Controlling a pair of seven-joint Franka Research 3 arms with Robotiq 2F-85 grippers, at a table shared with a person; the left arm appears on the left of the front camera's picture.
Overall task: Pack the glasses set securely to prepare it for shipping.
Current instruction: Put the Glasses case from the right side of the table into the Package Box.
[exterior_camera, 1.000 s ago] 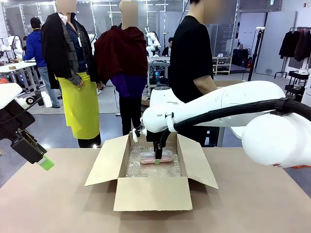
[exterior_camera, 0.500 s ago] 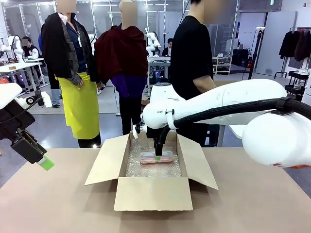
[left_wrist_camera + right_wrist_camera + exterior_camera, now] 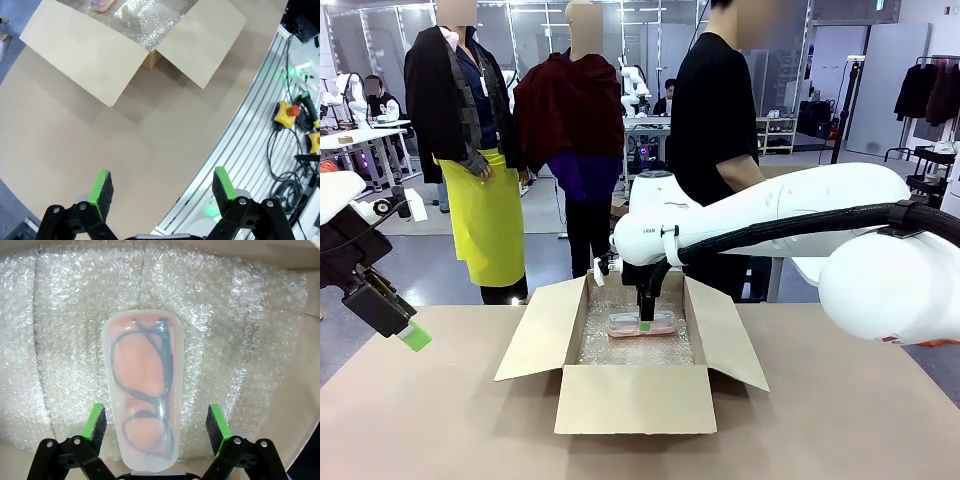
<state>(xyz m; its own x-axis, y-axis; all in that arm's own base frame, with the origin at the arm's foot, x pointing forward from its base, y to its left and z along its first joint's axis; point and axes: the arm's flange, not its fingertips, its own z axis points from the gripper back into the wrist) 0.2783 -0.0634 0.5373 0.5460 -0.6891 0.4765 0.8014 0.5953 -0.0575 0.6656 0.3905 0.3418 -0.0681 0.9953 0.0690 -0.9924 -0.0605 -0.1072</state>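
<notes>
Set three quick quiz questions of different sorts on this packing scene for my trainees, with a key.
1. True or false: the right gripper is shut on the glasses case.
2. Multiple choice: the cardboard box is lined with A) foam, B) bubble wrap, C) newspaper.
3. Fill in: the glasses case in the box is coloured ____.
Key: 1 false, its jaws stand open on either side of the case; 2 B; 3 pink.

Brown table carries one open cardboard box, flaps spread. Tabletop shows left, right and front of the box.
</notes>
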